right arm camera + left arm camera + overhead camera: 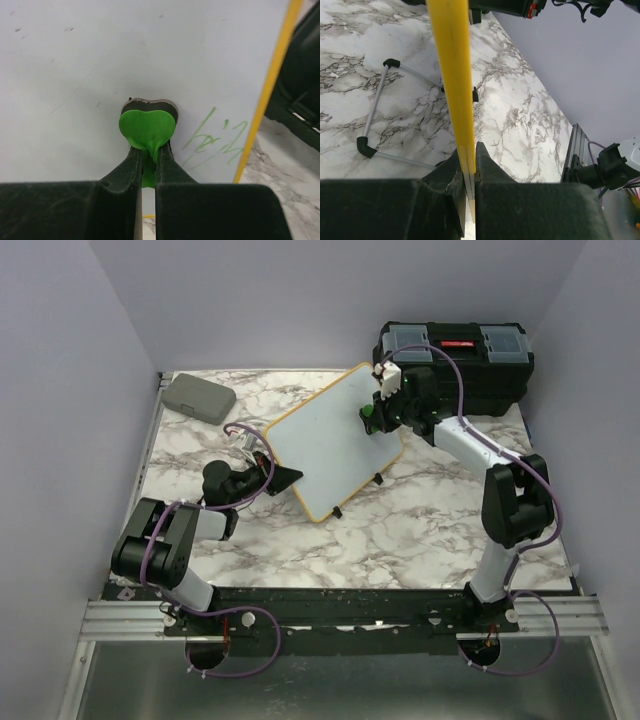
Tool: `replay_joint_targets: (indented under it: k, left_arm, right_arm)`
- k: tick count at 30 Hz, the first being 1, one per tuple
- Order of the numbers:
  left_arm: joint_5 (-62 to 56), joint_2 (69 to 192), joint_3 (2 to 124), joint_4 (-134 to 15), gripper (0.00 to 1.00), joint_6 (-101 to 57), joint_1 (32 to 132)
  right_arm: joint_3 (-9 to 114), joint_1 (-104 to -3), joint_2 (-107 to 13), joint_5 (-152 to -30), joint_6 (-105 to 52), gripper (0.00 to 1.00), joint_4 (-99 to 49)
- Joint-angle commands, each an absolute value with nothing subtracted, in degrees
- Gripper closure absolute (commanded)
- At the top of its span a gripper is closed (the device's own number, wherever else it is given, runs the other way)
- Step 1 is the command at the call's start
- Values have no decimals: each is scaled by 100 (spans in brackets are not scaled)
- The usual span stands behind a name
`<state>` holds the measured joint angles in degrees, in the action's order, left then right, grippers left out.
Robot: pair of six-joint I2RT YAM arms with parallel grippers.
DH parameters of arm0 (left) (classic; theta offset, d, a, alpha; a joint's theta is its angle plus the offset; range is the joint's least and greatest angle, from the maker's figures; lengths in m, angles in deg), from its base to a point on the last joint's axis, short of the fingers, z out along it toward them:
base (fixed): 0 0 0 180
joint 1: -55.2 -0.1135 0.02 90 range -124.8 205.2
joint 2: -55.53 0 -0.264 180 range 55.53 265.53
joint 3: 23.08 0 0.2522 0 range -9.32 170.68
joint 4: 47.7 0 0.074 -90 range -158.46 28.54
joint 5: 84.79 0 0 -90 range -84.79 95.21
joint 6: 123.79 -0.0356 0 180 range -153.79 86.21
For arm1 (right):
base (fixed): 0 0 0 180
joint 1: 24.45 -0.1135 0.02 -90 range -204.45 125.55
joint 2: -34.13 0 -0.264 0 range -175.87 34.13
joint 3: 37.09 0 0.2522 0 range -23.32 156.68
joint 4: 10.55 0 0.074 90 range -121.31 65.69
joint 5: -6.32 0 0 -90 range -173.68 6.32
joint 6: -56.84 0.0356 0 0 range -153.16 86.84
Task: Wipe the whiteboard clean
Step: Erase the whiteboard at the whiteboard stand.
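**Board Clamped, Eraser on Its Face**

The left tool (468,157) was closed tight on the yellow frame edge of the whiteboard (335,445), which stood tilted on the worktop (420,520) between the two tools. The right tool (148,150) was pinched shut on a green heart-shaped eraser (147,127) set against the board face, with green handwriting (215,140) just to its right. Behind the right tool sat a black toolbox (455,355), lids closed, contents hidden. Well beyond the left tool lay a shut grey case (200,397).
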<state>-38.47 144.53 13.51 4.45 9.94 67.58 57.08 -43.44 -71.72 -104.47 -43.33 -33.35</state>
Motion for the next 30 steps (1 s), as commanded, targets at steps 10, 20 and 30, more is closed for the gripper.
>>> replay_joint_targets:
  k: [10,20,30]
  left_arm:
    - [-4545,14466,1478,634,100,883,6838]
    - [-4510,14477,1443,636,100,899,6838]
    - [-4507,14447,1457,535,100,858,6838]
  right_arm:
    - [5063,-4347,-7128,-11802,-5121,99,-3297]
    - [4733,-4414,-6822,-11008,-5042,99,-2634]
    - [5260,-4412,-6998,-10336,-5023,99,-1864]
